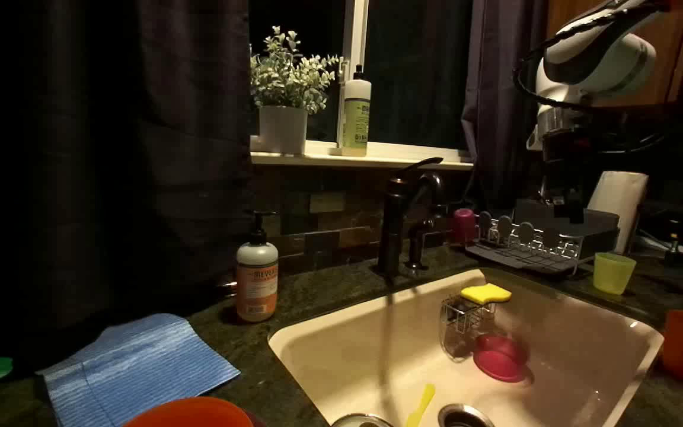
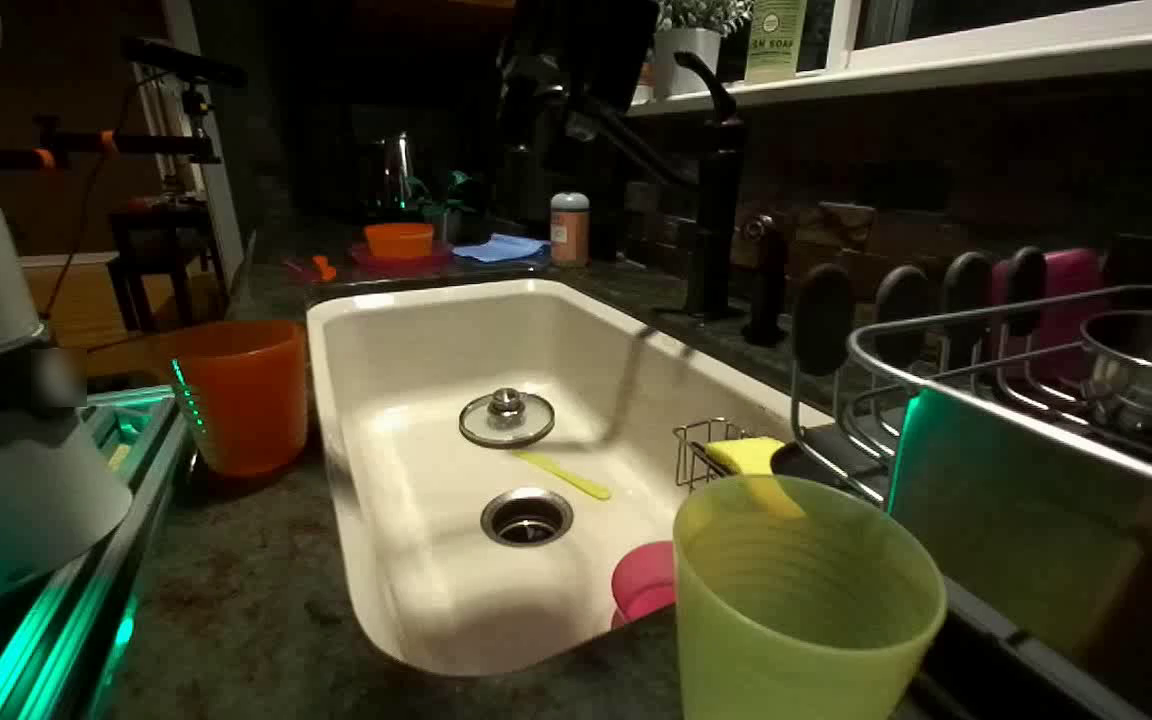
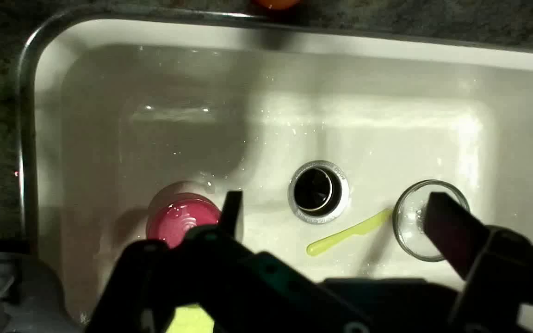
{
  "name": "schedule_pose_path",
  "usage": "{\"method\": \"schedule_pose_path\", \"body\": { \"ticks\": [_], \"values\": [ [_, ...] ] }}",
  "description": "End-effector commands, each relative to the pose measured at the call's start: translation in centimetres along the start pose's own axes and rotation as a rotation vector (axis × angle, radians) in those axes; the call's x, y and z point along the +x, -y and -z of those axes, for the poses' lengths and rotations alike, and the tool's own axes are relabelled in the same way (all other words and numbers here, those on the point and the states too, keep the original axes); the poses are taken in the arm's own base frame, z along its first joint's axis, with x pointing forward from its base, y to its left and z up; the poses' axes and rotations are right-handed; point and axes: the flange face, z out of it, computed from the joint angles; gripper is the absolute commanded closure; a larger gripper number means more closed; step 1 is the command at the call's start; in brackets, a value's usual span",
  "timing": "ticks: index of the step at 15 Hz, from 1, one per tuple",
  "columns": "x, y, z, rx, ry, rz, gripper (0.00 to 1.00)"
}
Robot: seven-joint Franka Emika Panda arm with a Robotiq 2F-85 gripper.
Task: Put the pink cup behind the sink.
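Observation:
The pink cup is the round one in the sink, near the drain. In an exterior view it shows partly behind the yellow-green cup; it is in the wrist view, by the left finger. The cream-white sink shows in all views, with its wall also in the wrist view. A small magenta cylinder is at the back corner of the dish rack, right of the faucet. My gripper is open and empty, high above the sink. Its fingers are too dark to make out in the exterior views.
The dark faucet stands tall behind the sink. A dish rack, a yellow-green cup and an orange cup stand around it. A soap bottle and blue cloth lie beyond. A glass lid and yellow knife are inside.

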Motion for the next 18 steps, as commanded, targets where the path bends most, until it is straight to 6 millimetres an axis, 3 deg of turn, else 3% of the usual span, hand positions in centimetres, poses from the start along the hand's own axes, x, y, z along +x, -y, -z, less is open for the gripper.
{"method": "schedule_pose_path", "body": {
  "ticks": [1,7,10,15,18],
  "values": [
    [0.0,0.0,0.1,0.000,0.001,0.000,0.00],
    [0.3,-0.5,0.0,-0.018,0.003,-0.006,0.00],
    [3.2,-3.7,1.4,-0.147,-0.112,-0.100,0.00],
    [9.4,-4.1,4.4,-0.357,-0.397,-0.035,0.00],
    [13.3,-4.3,4.5,-0.478,-0.512,-0.031,0.00]
  ]
}}
